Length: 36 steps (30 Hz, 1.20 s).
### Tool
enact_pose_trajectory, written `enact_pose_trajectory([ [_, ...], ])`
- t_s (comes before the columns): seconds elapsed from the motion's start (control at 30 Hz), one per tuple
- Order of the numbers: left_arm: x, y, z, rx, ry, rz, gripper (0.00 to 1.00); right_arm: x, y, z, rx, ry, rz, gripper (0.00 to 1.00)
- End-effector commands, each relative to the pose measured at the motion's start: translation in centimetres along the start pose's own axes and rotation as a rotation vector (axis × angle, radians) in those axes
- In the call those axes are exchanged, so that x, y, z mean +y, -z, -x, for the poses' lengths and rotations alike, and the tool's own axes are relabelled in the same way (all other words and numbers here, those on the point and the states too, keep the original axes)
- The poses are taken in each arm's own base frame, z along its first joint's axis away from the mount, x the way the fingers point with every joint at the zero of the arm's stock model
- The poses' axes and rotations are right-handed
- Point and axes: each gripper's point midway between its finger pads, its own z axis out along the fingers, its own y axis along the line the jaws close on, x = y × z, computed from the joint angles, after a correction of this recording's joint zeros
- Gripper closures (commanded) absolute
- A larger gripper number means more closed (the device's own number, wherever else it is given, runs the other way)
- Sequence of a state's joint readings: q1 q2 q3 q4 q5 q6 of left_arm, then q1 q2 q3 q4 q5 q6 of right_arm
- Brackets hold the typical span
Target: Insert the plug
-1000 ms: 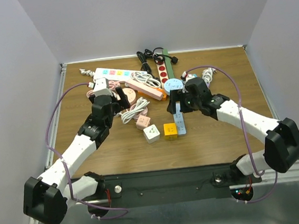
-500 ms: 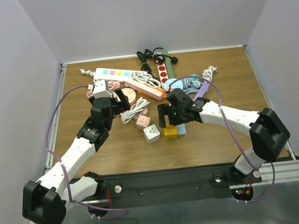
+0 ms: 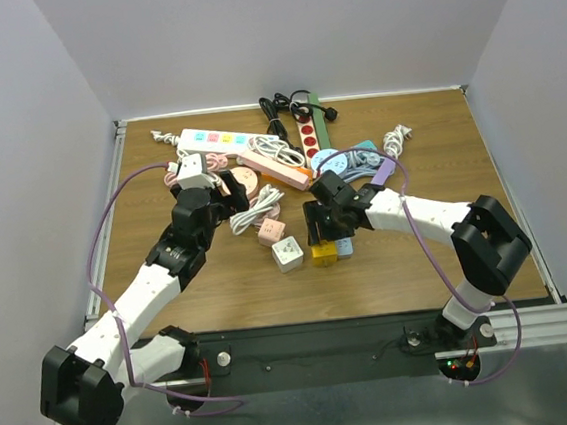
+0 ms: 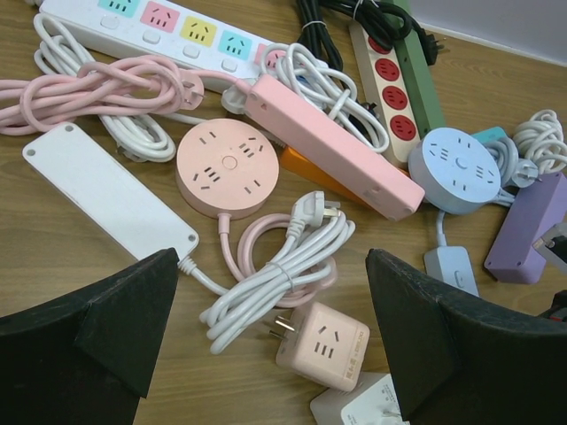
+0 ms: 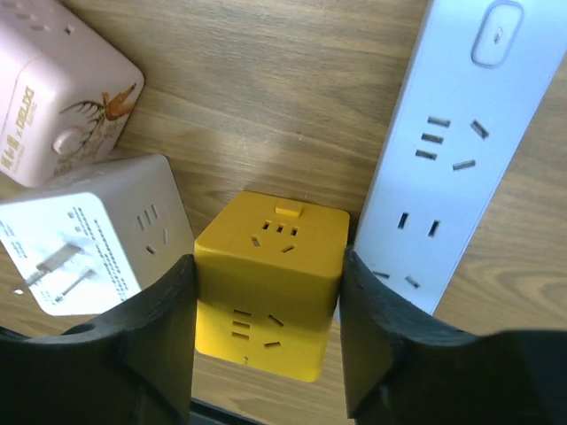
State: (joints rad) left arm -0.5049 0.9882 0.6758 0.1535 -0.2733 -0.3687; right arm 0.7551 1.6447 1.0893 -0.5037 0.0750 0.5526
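My right gripper (image 5: 266,297) is shut on a yellow cube socket (image 5: 270,266), one finger (image 5: 155,328) on each side of it. In the top view the yellow cube (image 3: 323,254) rests on the table under the right gripper (image 3: 323,239). The cube's own prongs are hidden. My left gripper (image 4: 270,270) hangs wide open with nothing in it, above a coiled white cable (image 4: 275,279) that ends in a white three-pin plug (image 4: 316,209). A pink cube socket (image 4: 323,345) lies just below that coil.
A white cube adapter (image 5: 97,230) stands just off the yellow cube's left side, and a pale blue strip (image 5: 452,177) lies along its right. Behind lie a round pink socket (image 4: 229,168), a pink strip (image 4: 328,146), a flat white strip (image 4: 106,199), a round blue socket (image 4: 456,168) and a purple block (image 4: 532,226).
My right arm swung forward and left from the blue round socket, came down over the yellow cube and shut on it. The left arm has barely moved.
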Motion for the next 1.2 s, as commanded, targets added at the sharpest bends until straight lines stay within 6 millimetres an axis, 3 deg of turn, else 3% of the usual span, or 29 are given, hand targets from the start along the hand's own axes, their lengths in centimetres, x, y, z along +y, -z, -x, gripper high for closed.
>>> enact_pose_trajectory([
  [0.0,-1.0,0.4,1.0,-0.044,0.017,-0.045,0.01,1.3,0.3,0.7,-0.003,0.016,0.027,0.63],
  [0.1,-2.5,0.6,0.9,-0.039,0.013,-0.118,0.01,1.9,0.7,2.3,-0.041,0.022,0.034,0.99],
  [0.17,-3.4,0.6,0.6,-0.027,0.008,-0.158,0.01,1.9,1.0,3.8,-0.087,0.032,0.013,1.0],
  [0.3,-5.9,1.2,0.2,-0.008,0.001,-0.28,0.02,2.5,3.1,8.8,-0.236,0.046,-0.02,1.0],
  [0.4,-9.1,2.6,0.2,-0.009,0.016,-0.473,0.01,3.9,5.5,13.4,-0.364,0.026,-0.008,1.0],
  [0.63,-11.7,4.3,0.5,-0.008,0.018,-0.642,0.01,6.1,8.8,18.9,-0.522,-0.036,0.092,1.0],
  [0.93,-12.8,4.3,0.2,0.014,0.025,-0.7,0.01,8.3,12.7,20.5,-0.577,-0.038,0.285,0.99],
  [1.17,-12.9,3.4,-0.1,0.027,0.051,-0.682,0.01,8.9,16.2,20.1,-0.607,-0.03,0.411,1.0],
])
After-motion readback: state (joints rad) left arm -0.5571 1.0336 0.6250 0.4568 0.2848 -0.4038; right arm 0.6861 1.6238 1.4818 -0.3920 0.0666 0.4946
